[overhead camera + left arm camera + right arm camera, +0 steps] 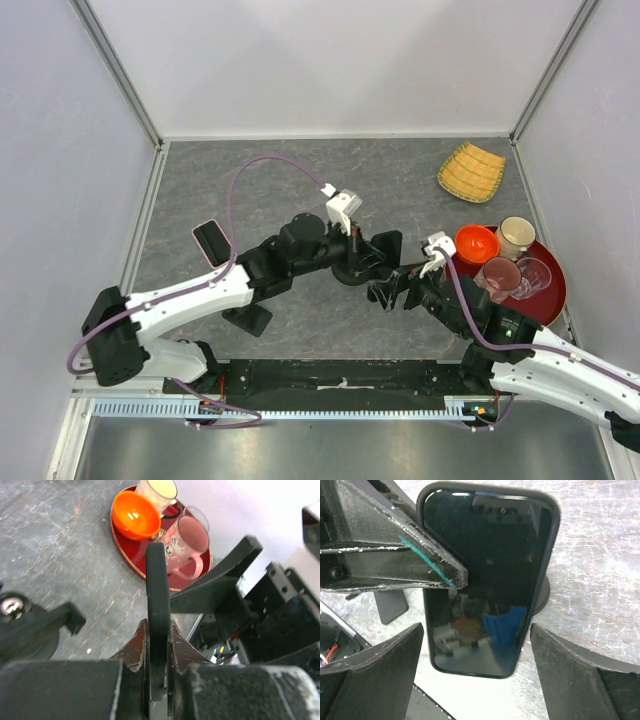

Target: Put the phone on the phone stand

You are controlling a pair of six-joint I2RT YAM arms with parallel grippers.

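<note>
Closest up in the left wrist view, the left gripper [158, 647] is squeezing the phone [157, 590] tight between its two fingers. The phone is standing on its thin edge and pointing toward the top of the frame.

In the right wrist view the phone is filling the middle, with its shiny dark face toward the camera. One left finger [420, 565] is pressing on its upper left part. The right gripper [476, 640] is holding its fingers spread wide, one at the lower left and one at the lower right. Neither one is touching the phone. A round dark base [546, 597] is peeking out behind the phone's right side.

From above, both grippers are meeting in the middle of the grey table [300, 170]. A red tray [552, 300] is sitting at the right, carrying an orange bowl [476, 243], a pink mug [497, 275] and a cream cup [517, 236]. A yellow basket [472, 172] is lying at the upper right.
</note>
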